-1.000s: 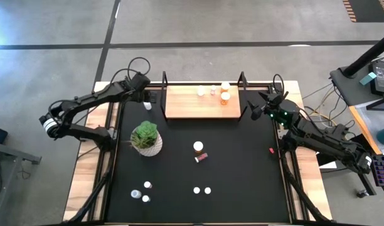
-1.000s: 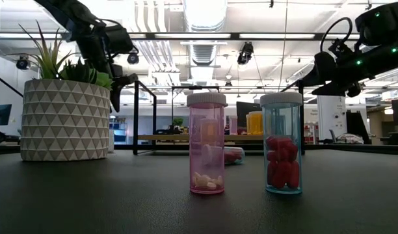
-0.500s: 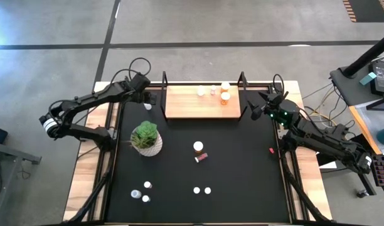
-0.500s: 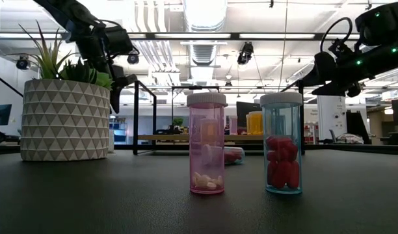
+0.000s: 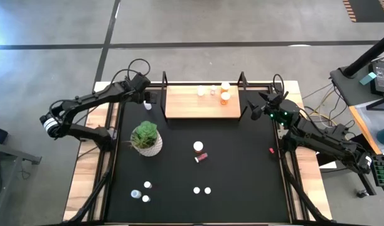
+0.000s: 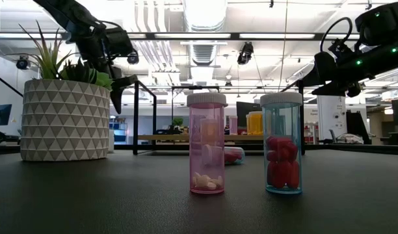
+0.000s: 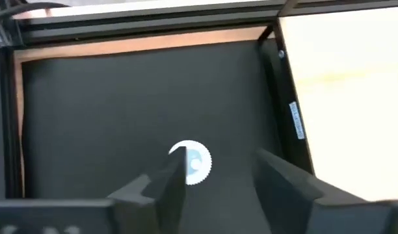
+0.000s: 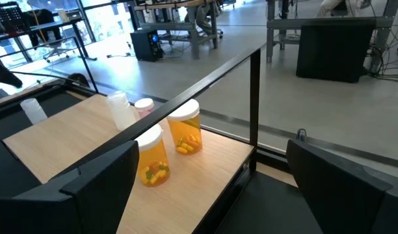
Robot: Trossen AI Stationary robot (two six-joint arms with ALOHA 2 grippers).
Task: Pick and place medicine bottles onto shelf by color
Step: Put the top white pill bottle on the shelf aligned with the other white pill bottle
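Note:
My left gripper (image 5: 147, 98) is open above a small white-capped bottle (image 5: 147, 106) that stands on the black tabletop, just left of the shelf (image 5: 186, 108). In the left wrist view the bottle's cap (image 7: 191, 162) shows close to one finger (image 7: 168, 185) of the gripper (image 7: 218, 179), untouched. The light-wood shelf holds a white bottle (image 5: 201, 91), a pink one (image 5: 213, 90) and two orange ones (image 5: 224, 96). My right gripper (image 5: 260, 108) hangs open and empty by the shelf's right end, with the orange bottles (image 8: 153, 159) ahead of it.
A potted plant (image 5: 146, 138) stands left of centre. Loose bottles stand mid-table (image 5: 198, 147), one red bottle lies on its side (image 5: 201, 157), and more stand near the front edge (image 5: 142, 193) (image 5: 201, 189). The shelf's black end frames (image 5: 164, 94) (image 5: 243, 94) rise beside both grippers.
My left gripper has edged slightly toward the table's right edge above the white-capped bottle, its fingers still apart. The bottles have not moved.

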